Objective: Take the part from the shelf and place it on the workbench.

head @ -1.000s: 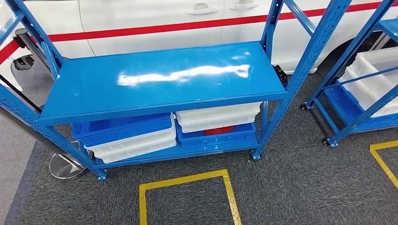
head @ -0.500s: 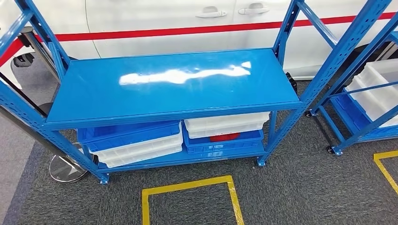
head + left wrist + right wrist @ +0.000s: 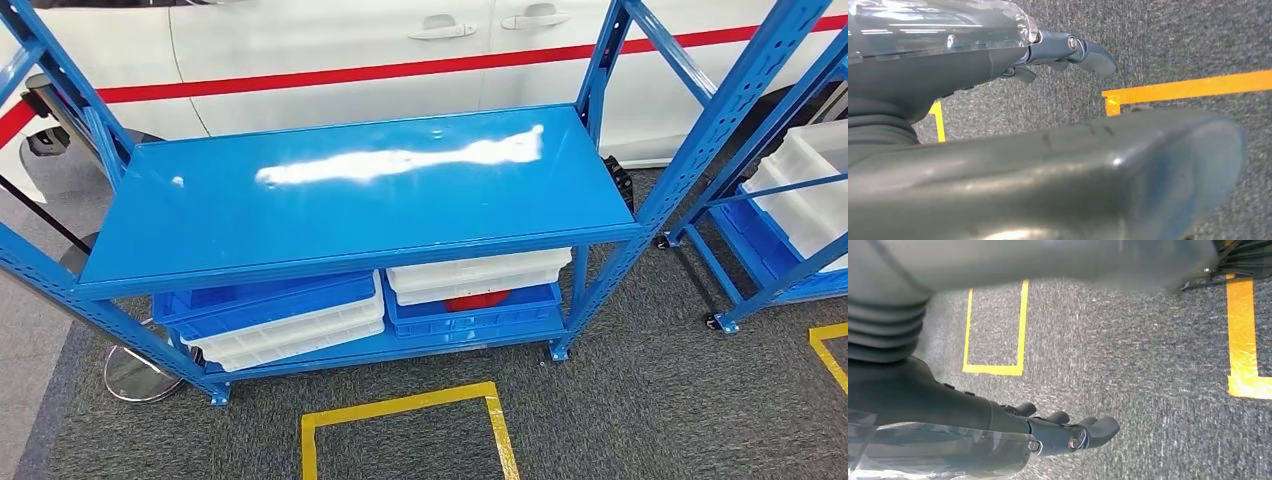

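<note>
Dark grey carpet covers the floor, marked with a yellow tape square in front of a blue shelf, and a white car with a red stripe stands behind it. The shelf's top board is bare and glossy. On the bottom level sit stacked bins: on the left a blue bin over white bins, on the right white bins over a blue bin with raised lettering on its front, too small to read. A red part shows in that right blue bin, mostly hidden under the white bins above it. A second blue rack with white bins stands to the right, and a chrome post base sits by the shelf's left leg. The left hand hangs over the carpet near yellow tape, holding nothing, fingers loosely apart. The right hand likewise hangs over the carpet, free of any load, fingers slightly spread.
</note>
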Controlling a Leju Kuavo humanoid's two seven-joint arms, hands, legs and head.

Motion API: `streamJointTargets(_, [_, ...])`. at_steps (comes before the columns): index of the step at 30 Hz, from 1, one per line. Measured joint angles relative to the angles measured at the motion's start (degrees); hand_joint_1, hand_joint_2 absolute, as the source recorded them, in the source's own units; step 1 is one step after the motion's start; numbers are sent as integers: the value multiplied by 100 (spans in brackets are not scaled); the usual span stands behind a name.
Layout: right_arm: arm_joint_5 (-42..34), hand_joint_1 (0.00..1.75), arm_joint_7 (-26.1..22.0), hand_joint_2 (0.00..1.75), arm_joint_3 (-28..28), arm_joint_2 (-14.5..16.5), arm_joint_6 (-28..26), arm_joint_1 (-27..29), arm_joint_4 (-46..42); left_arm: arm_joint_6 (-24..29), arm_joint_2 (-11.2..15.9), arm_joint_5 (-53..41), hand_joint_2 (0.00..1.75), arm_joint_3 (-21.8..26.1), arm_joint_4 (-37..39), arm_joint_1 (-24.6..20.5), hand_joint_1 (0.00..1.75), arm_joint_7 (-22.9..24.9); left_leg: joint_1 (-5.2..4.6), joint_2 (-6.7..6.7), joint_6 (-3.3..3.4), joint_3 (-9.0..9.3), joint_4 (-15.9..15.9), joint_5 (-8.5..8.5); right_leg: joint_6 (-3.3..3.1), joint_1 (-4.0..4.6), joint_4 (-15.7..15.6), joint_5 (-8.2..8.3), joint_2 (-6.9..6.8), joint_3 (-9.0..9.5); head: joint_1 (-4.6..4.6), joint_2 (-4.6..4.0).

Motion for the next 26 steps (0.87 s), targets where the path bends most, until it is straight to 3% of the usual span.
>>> streamJointTargets(2, [8,0,-1,175,0,5,1,1,1,5,7,14,0,7,1,1,0,25,-15,8,43,247,-670,292,47,-4,8,-28,-2,39,0,0])
streamJointTargets(5, [23,0,2,175,-1,8,-3,-11,2,14,9,22,0,23,2,10,0,57,-61,13,169,309,-896,363,150,2,-7,-40,-2,45,0,0])
streamJointTargets(6, [27,0,11,175,-1,9,-9,-14,2,16,9,23,0,28,2,17,0,64,-56,9,182,334,-929,429,141,9,-30,-37,-2,69,1,0])
streamJointTargets(9, [17,0,64,175,-3,13,-31,-22,2,18,13,23,0,37,2,22,0,75,-50,1,183,389,-1019,486,7,26,-101,-14,-14,118,2,0])
streamJointTargets(13, [-26,0,45,0,-47,13,-83,-35,2,18,17,31,0,43,2,9,0,77,-71,-1,231,390,-1022,474,12,11,-142,-1,-13,131,1,0])
streamJointTargets(15, [-25,0,23,0,-71,13,-93,-39,3,18,18,34,87,45,2,2,0,77,-80,-1,248,389,-1020,472,56,2,-158,7,-13,138,1,0])
streamJointTargets(17, [-18,0,10,0,-83,13,-95,-42,4,21,21,36,175,49,2,1,0,76,-90,0,260,389,-1017,469,142,-12,-171,11,-13,145,1,0])
streamJointTargets(20, [-9,0,10,0,-90,13,-93,-49,4,34,27,36,175,66,2,2,0,71,-98,0,266,389,-1015,466,213,-22,-177,12,-14,148,1,0])
streamJointTargets(24, [-2,0,28,175,-99,15,-75,-58,4,55,40,28,175,81,2,1,0,74,-98,0,268,391,-1014,465,245,-22,-175,7,-14,146,1,0])
streamJointTargets(26, [6,0,44,175,-101,15,-57,-61,4,66,45,21,175,81,2,1,0,101,-97,0,268,392,-1014,465,245,-20,-172,7,-14,144,1,0])
